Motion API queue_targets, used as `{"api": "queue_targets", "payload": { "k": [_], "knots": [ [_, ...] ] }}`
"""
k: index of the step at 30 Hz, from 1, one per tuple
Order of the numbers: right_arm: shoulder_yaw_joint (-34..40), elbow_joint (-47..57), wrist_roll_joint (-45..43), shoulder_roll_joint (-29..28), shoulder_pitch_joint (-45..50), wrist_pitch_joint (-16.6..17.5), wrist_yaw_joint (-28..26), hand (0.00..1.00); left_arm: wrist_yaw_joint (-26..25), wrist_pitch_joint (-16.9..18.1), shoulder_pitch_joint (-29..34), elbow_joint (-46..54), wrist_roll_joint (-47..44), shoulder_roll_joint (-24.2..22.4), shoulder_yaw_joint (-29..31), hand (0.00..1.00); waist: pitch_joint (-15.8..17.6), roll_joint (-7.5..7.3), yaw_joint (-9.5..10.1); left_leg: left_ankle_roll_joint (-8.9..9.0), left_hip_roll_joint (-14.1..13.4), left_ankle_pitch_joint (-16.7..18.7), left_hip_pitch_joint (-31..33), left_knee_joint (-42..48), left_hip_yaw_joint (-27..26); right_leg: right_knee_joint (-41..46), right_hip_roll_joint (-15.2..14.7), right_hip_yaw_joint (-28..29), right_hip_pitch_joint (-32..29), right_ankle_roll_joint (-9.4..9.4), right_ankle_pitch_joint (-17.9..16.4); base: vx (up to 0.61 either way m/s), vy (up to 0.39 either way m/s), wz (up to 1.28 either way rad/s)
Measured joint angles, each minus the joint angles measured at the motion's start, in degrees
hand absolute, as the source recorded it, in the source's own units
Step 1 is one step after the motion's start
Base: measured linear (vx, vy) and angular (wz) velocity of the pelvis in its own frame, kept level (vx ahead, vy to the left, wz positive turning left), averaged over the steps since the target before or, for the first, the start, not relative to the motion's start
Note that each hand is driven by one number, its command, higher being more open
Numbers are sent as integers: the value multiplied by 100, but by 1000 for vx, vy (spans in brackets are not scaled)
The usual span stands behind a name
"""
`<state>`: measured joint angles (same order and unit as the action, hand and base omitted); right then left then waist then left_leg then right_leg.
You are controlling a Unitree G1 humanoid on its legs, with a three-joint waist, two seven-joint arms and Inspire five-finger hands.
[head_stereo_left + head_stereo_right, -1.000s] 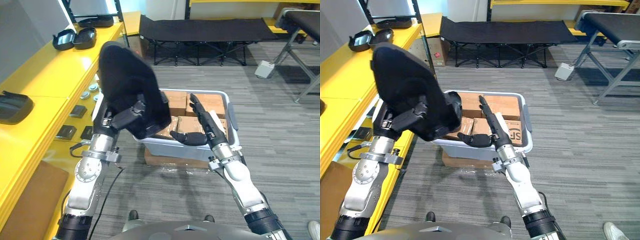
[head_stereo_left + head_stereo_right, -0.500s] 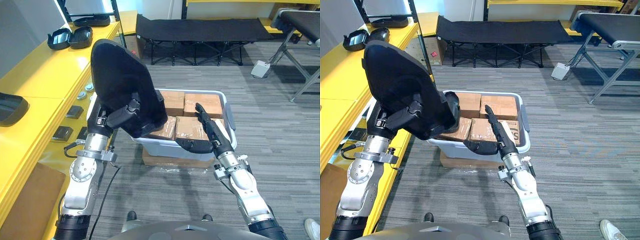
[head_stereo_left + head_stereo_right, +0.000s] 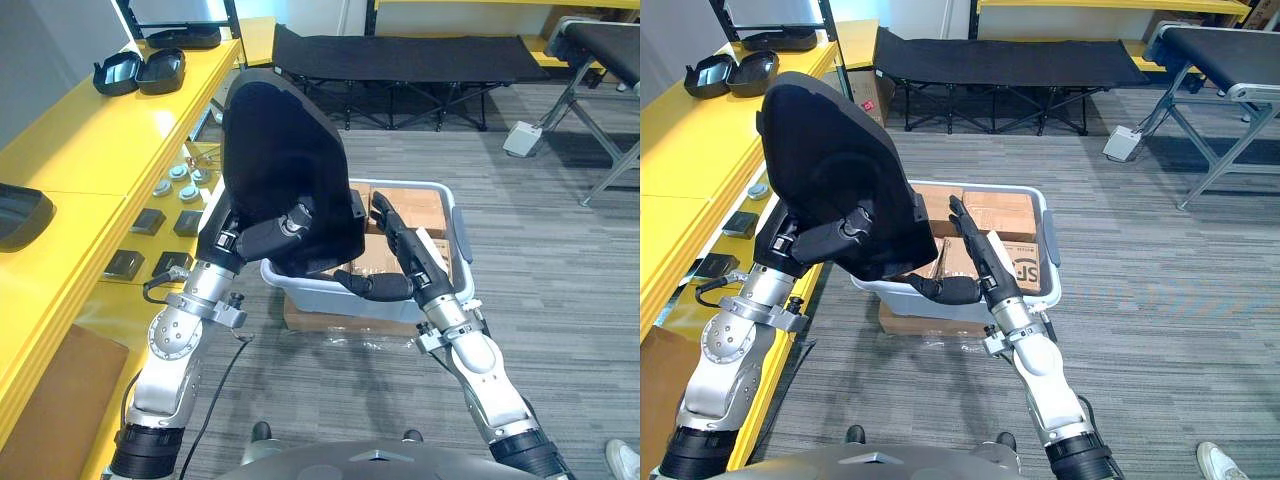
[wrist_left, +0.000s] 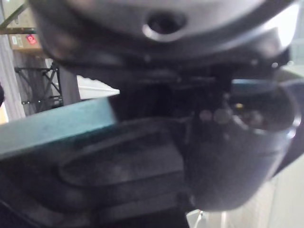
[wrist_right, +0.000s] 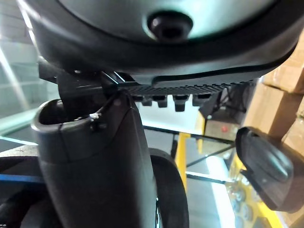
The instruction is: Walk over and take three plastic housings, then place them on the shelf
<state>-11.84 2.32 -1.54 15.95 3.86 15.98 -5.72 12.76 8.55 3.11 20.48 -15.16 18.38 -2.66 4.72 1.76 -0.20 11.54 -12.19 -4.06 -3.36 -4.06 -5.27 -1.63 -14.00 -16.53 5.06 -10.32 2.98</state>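
Large black plastic housing (image 3: 283,150) clenched in left hand (image 3: 265,235), right hand (image 3: 410,262) flat-fingered at its 4 o'clock. Not shelved yet; yellow shelf (image 3: 95,150) at 9 o'clock.

Dark print on cardboard box (image 3: 1026,262)

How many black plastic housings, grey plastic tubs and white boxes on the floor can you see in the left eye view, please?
black plastic housings: 5, one in the left hand
grey plastic tubs: 1
white boxes: 1
total: 7
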Motion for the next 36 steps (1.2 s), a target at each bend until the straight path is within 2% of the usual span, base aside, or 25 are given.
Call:
{"api": "queue_targets", "payload": {
  "k": [6,7,20,27,28,36],
  "knots": [
    [-87,3,-1,14,-113,110,-43,100,131,0,-56,19,-1,3,-105,0,-6,-9,18,-1,0,-1,4,10,34,32,-2,-35,3,6,-20,-15,2,3],
    [-124,3,-4,16,-137,110,-56,0,153,0,-56,24,-1,4,-105,0,-7,-9,18,-1,-1,-2,4,11,35,32,-2,-36,1,6,-20,0,0,0],
    [-448,2,-197,35,-298,108,-271,0,431,-6,-97,48,-310,55,-222,0,-48,-3,46,2,0,2,73,82,92,31,-3,-81,6,5,-18,-5,2,1],
    [-544,-30,-205,159,-296,261,-230,0,392,-260,-99,162,-652,31,-232,0,-234,1,41,3,0,3,82,94,131,-1,-2,-131,14,6,-19,-12,4,2],
    [-558,-30,-218,158,-296,261,-213,0,376,-280,-99,188,-635,33,-249,100,-237,2,40,3,0,3,82,94,129,-11,-2,-133,16,5,-17,0,0,0],
    [-668,-157,-445,89,-292,192,-120,0,-80,-413,-270,382,-476,-129,-329,100,-245,1,44,4,1,1,88,91,137,-23,-2,-142,27,-1,-11,0,0,0]
  ]
}}
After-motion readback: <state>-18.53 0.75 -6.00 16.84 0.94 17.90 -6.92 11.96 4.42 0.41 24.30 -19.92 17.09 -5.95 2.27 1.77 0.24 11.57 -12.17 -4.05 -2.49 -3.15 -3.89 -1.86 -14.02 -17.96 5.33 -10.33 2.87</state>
